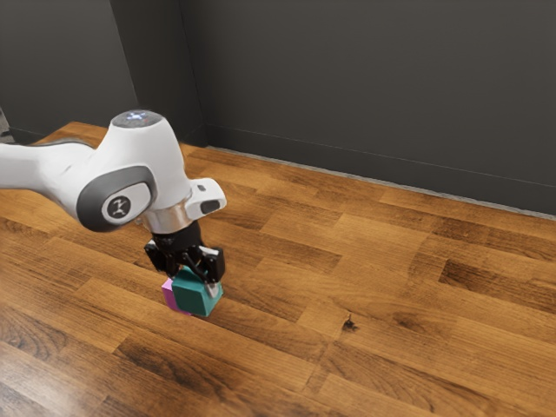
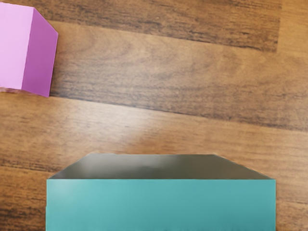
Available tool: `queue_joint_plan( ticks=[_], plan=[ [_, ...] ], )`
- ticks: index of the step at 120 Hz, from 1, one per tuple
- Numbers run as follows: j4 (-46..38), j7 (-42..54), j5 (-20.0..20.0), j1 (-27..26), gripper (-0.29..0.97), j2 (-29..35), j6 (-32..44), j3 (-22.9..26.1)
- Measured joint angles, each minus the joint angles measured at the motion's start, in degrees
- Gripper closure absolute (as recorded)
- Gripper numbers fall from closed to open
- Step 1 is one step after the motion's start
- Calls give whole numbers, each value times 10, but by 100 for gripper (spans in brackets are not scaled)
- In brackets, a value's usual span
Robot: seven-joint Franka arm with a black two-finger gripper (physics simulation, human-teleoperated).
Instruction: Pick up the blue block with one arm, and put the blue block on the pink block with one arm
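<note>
1. The gripper (image 1: 201, 274) is clamping the blue block (image 1: 195, 296) between its two fingers.
2. The blue block is hanging low over the wooden table (image 1: 400, 278).
3. The pink block (image 1: 168, 294) is lying just beside it, toward the exterior view's left, not under it.

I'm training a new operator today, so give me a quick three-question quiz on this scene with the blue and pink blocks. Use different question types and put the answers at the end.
1. True or false: the blue block sits on top of the pink block.
2. Multiple choice: what is the gripper shut on? A, the pink block. B, the blue block. C, nothing.
3. Fill in the blank: the table has a surface of ____ planks.

Key: 1, false: the two blocks lie apart in the wrist view. 2, B. 3, wood.
</note>
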State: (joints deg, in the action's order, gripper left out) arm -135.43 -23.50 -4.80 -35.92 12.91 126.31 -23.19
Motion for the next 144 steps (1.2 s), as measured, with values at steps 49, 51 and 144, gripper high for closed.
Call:
queue_joint_plan(
  ticks=[49, 51, 144],
  plan=[
    [-7, 21, -132, 5, 35, -15, 41, -84],
    [-5, 23, -132, 5, 36, -19, 44, -90],
    [29, 248, 20, 12, 36, -95, 78, -133]
  ],
)
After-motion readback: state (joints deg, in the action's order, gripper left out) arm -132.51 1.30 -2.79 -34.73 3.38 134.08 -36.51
